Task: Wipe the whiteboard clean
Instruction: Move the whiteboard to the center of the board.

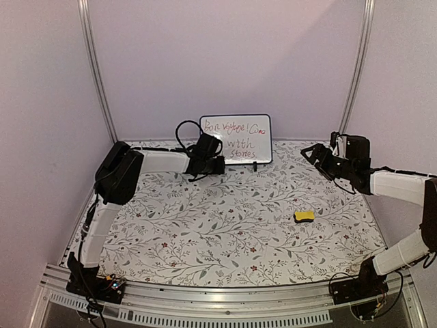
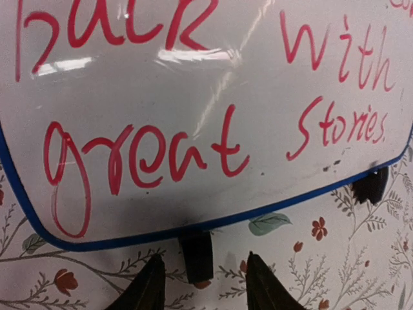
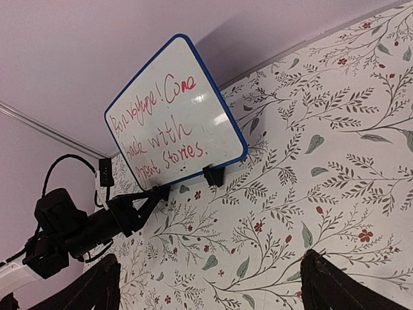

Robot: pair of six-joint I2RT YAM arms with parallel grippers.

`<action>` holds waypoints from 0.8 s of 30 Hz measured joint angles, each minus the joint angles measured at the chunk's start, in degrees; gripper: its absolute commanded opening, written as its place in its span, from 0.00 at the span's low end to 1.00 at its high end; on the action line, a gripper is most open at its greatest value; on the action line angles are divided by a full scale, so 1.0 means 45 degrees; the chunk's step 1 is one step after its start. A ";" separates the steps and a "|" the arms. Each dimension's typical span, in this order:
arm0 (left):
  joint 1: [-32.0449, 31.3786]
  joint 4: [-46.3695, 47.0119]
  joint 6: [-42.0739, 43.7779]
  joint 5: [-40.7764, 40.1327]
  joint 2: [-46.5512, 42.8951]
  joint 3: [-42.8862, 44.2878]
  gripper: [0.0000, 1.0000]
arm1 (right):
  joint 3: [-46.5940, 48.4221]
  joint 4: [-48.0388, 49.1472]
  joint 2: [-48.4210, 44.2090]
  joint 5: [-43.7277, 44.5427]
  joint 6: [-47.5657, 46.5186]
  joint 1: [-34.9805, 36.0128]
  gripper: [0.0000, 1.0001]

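The whiteboard is standing upright at the far edge of the surface, carrying red writing. The left pincer is straddling one black foot of the board, half spread, with a gap showing on each side. The right pincer is hanging wide spread, pinching nothing, well apart from the board.

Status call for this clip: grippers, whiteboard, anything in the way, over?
Left gripper open, jaws straddling a foot of the whiteboard. Right gripper open, empty. Writing intact. Yellow sponge unheld on table.
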 measured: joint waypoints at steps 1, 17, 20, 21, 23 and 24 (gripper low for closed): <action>0.0019 -0.0029 0.0019 -0.0005 0.0078 0.0010 0.35 | 0.0000 0.0000 0.0039 0.0000 0.0000 0.0000 0.95; 0.0228 -0.0238 0.0175 0.0010 0.0845 0.0563 0.18 | 0.0005 -0.0039 0.0364 -0.0010 0.0000 0.0058 0.95; 0.0262 -0.0209 0.0253 0.0000 0.1015 0.0801 0.05 | 0.0010 -0.0044 0.0374 -0.0015 0.0005 0.0058 0.95; 0.0277 -0.0223 0.0355 -0.0083 0.1069 0.0889 0.01 | 0.0015 -0.0044 0.0393 -0.0019 0.0000 0.0058 0.95; 0.0350 -0.0277 0.0510 -0.0194 0.1112 0.1015 0.00 | 0.0024 -0.0044 0.0461 -0.0024 0.0005 0.0058 0.95; 0.0398 -0.0306 0.0525 -0.0189 0.1112 0.1025 0.00 | 0.0024 -0.0058 0.0500 -0.0029 0.0005 0.0058 0.95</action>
